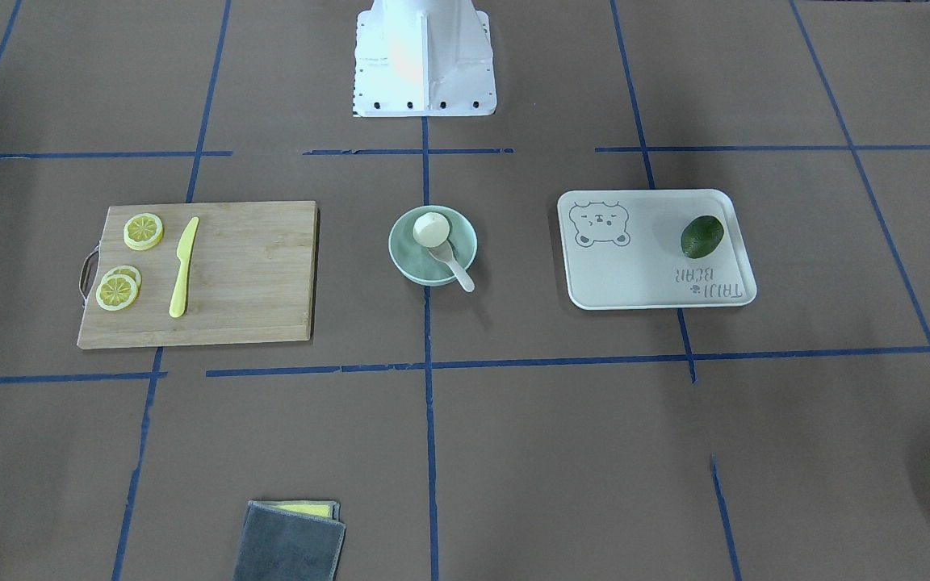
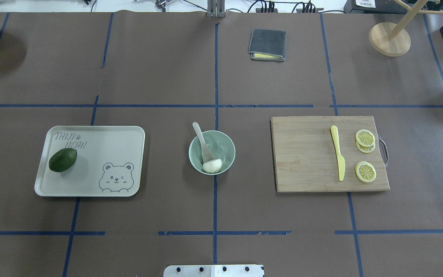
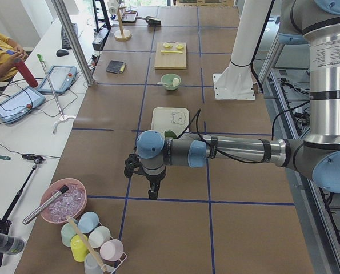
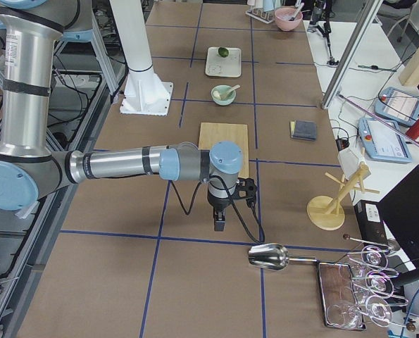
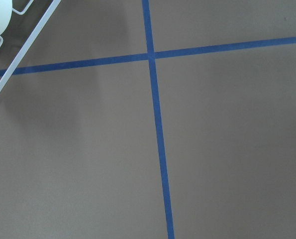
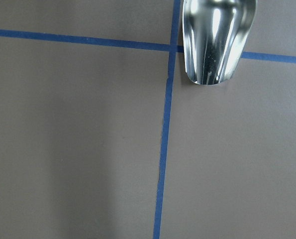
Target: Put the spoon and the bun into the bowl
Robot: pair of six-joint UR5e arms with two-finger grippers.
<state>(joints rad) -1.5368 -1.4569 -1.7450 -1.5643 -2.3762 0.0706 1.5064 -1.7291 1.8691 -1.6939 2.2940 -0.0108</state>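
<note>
Front view: bun [image 1: 431,228] and spoon [image 1: 453,262] both sit in bowl [image 1: 410,260]. Neither pincer shows. Placement looks done. I judge the next move calls for no further grasp, only a check that both items rest settled.

Overhead: the spoon's deep end lies low against the bun. Its handle rises over the far rim, so the long axis slants away from the robot and slightly to its left. Bun leans on the near wall, flat side seemingly facing away.

Left side view: left pincer [image 3: 153,193] hangs over bare bench [image 3: 244,228], with the bowl well beyond it, past the tray [image 3: 170,117]. It is open.

Right side view: right pincer [image 4: 219,224] hangs near a metal scoop [image 4: 269,257], with the bowl well beyond it, past the board [image 4: 220,134]. It is open.

Wrist views: bench, with part of a white rack in the left and the metal scoop in the right, no fingers.
</note>
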